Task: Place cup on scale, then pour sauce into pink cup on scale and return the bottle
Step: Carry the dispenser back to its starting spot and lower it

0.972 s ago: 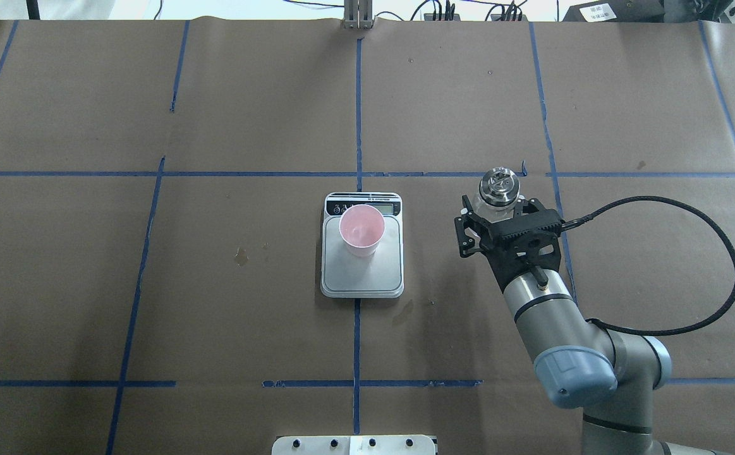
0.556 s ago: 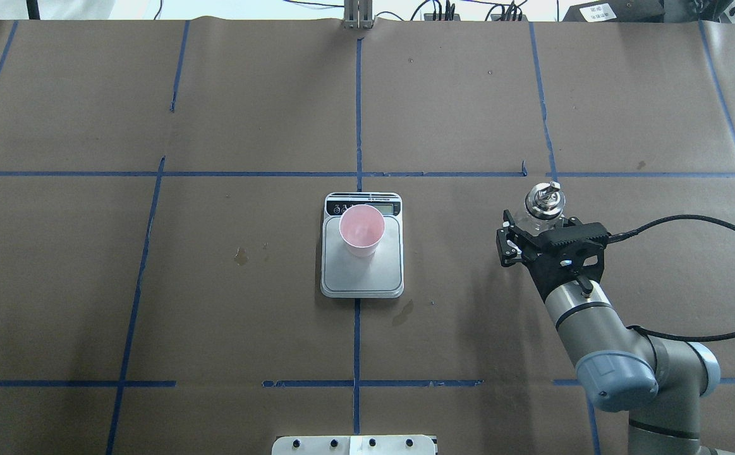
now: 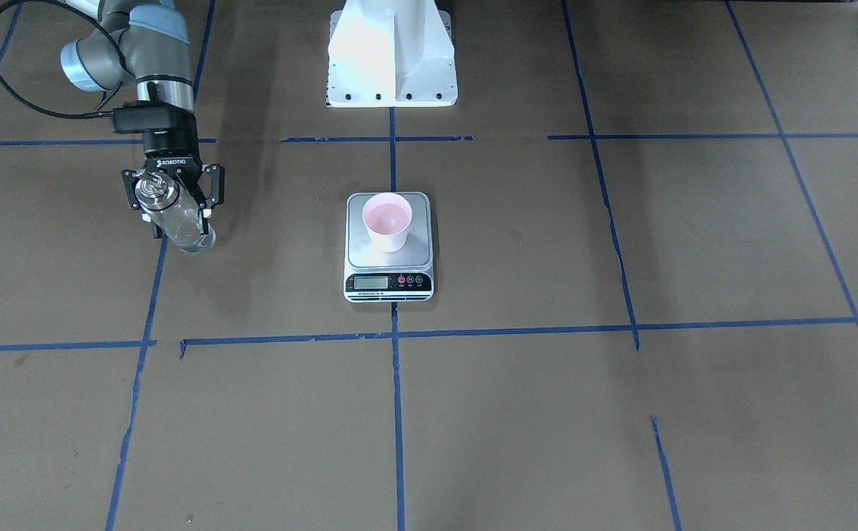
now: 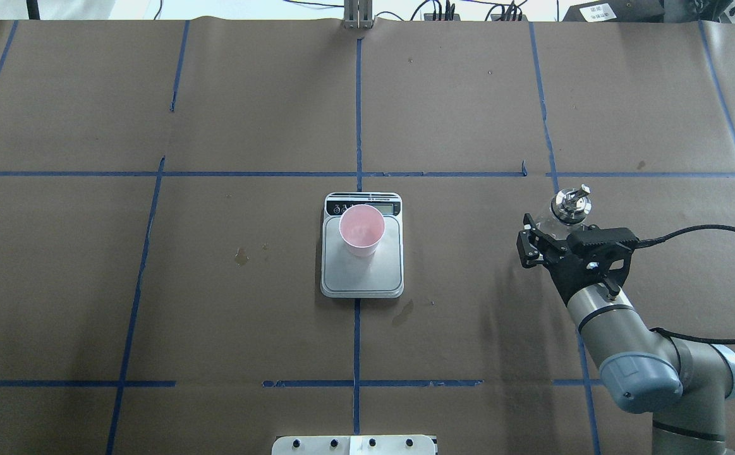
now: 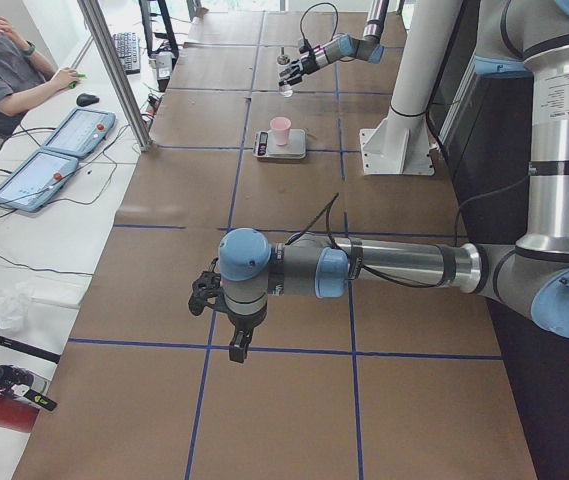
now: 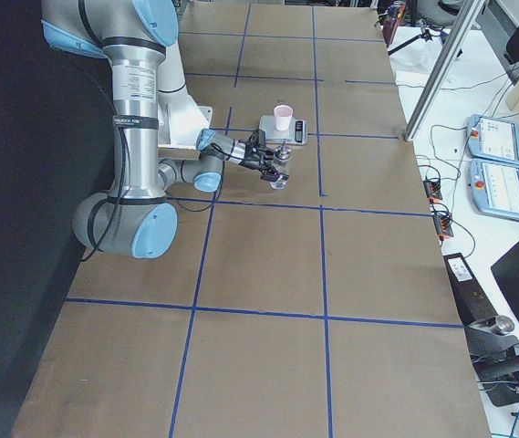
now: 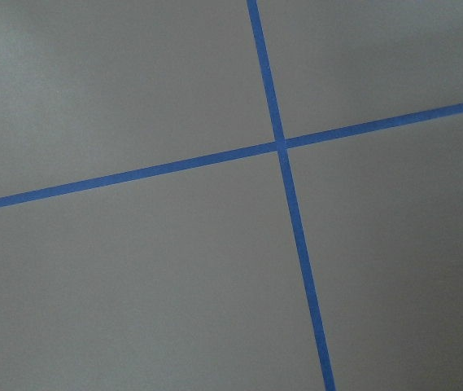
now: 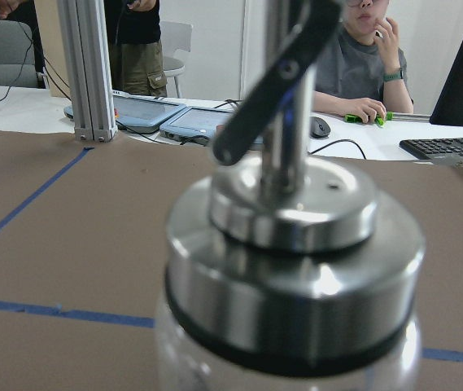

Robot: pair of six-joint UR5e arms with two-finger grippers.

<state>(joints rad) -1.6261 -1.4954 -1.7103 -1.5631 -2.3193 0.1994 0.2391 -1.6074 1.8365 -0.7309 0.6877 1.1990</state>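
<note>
The right gripper [image 4: 552,232] is closed on the bottle [image 4: 570,203], clasping its glass body just below the silver top. The bottle, held tilted, is to the robot's right of the scale [image 4: 362,275], well apart from it, by a blue tape line [image 4: 547,139]. Whether its base touches the table [image 4: 247,126] cannot be told. The cup [image 4: 361,229] sits upright on the scale's platform, toward the display end. The left gripper [image 5: 216,300] hangs over the table far off. Whether it is open or closed cannot be told.
</note>
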